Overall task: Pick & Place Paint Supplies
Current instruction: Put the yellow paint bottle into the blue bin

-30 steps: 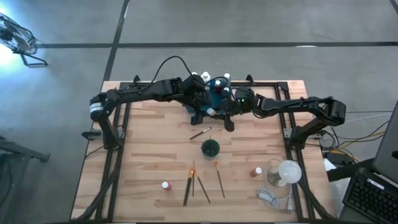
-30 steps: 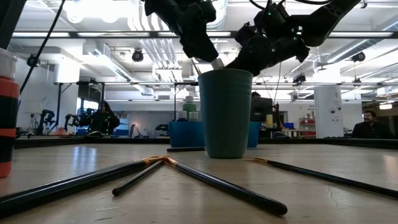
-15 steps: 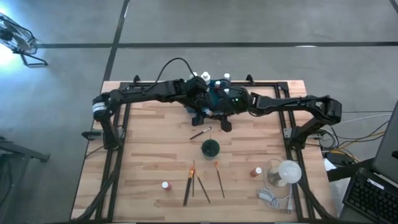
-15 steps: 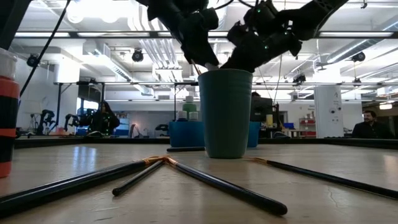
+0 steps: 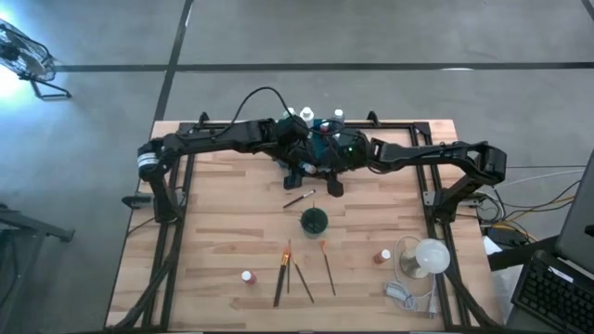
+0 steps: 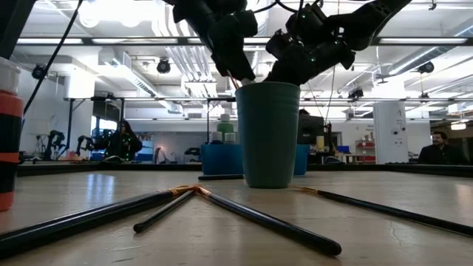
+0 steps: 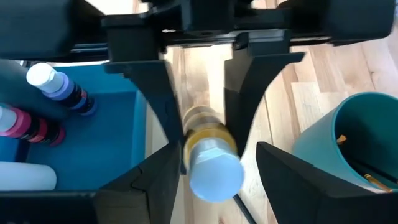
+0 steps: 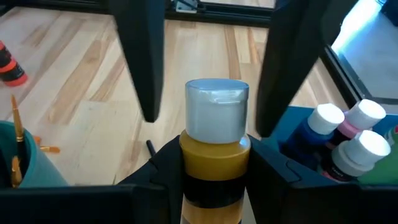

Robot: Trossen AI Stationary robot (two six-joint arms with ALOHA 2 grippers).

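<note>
A yellow bottle with a white cap [image 8: 216, 109] is in the air between my two grippers, just on the near side of the teal tray [image 5: 325, 137]. My right gripper [image 8: 214, 183] is shut on it. My left gripper [image 7: 217, 179] is open, and its fingers [image 8: 142, 62] stand on either side of the cap end without touching it. More white-capped bottles [image 7: 59, 87] stand in the tray. Several paintbrushes [image 5: 297, 274] lie on the table near the dark green cup [image 5: 314, 221]. One small bottle [image 5: 247, 276] stands near the front and another [image 5: 381, 255] to the right. My right gripper pinches the bottle's yellow body [image 8: 214, 155] between its two fingers, below the cap. The fingers come from the table's right side. The bottle is lifted clear of the table, and its cap [image 7: 214, 171] points toward my left gripper.
The cup [image 6: 268, 133] holds a brush and stands mid-table, just near of both grippers. One brush [image 5: 299, 199] lies between the cup and the grippers. A clear object with a white round part [image 5: 422, 260] sits at the near right corner. An orange-banded bottle [image 6: 9, 140] stands close to the low camera.
My right gripper has barely moved, still holding the bottle up to my left gripper. The cap now sits between the left gripper's open fingers. Both grippers have sunk slightly.
</note>
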